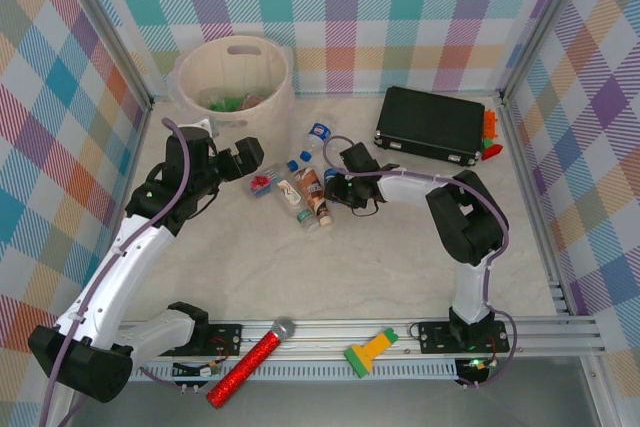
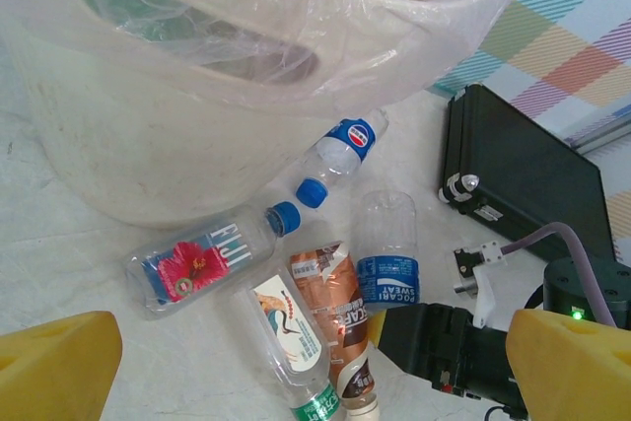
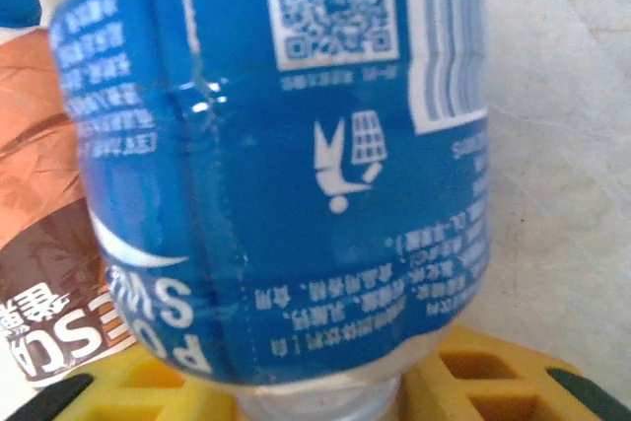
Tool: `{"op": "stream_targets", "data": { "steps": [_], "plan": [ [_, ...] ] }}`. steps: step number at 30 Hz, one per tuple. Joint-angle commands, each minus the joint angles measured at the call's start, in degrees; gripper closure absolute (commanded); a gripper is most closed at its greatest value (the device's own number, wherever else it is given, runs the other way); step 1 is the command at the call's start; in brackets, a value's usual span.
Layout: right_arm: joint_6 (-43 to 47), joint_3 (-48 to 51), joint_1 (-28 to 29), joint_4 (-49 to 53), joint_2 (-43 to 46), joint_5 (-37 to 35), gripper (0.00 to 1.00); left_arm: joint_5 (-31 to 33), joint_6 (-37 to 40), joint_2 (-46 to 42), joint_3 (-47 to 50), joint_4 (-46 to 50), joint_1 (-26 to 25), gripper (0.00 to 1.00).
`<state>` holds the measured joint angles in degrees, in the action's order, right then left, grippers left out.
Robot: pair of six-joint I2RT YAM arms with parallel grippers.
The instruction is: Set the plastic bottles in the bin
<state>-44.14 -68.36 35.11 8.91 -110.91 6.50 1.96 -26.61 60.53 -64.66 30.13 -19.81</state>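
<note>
Closest to the right wrist lens, a blue-labelled bottle (image 3: 296,194) lies on its side with its narrow end wedged between the yellow pads (image 3: 493,382) of the right end effector (image 3: 315,396), which is closing on it. From above, that end effector sits at the right edge of a cluster of bottles on the pale counter (image 1: 350,277), near the middle.

In the left wrist view the cluster lies spread just in front of the bin (image 2: 148,145). A flower-labelled bottle (image 2: 197,263) with a blue cap lies to the left. A brown-labelled bottle (image 2: 335,303) and a white-labelled bottle (image 2: 291,342) lie side by side, touching, just left of the blue-labelled bottle. A blue-capped bottle (image 2: 340,150) lies close beside the bin wall.

From above, the left end effector (image 1: 252,159) hovers beside the flower-labelled bottle, released, and its yellow fingers (image 2: 54,367) stand wide apart with nothing between them.

The bin stands at the far left of the counter, lined with a clear bag (image 2: 296,36); green bottles (image 1: 225,102) lie inside. A black case (image 1: 430,125) lies at the far right. A red glitter microphone (image 1: 250,362) and a green-and-yellow tool (image 1: 370,350) rest on the near rail between the arm bases.
</note>
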Motion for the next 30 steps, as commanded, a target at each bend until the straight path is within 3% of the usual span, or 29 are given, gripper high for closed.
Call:
{"op": "stream_targets", "data": {
  "steps": [1, 14, 24, 30],
  "plan": [
    [1.8, 0.2, 1.1, 0.4, 2.3, -2.3, 0.62, -1.5, -0.6, -0.7, -0.7, 1.3, -0.5, 0.00],
    [13.9, 3.5, 2.2, -0.6, 16.5, -6.2, 0.63, -3.8, -5.6, -1.3, 0.1, -2.7, -0.6, 0.00],
    [28.4, 9.9, 12.5, -12.0, 25.8, -6.4, 0.63, -8.1, -8.8, 2.1, 0.3, -10.4, -5.3, 0.01],
    [31.2, 14.4, 15.7, -16.3, 30.2, -8.3, 0.62, -7.9, -8.9, 4.7, -0.5, -9.9, -7.7, 0.05]
  ]
}}
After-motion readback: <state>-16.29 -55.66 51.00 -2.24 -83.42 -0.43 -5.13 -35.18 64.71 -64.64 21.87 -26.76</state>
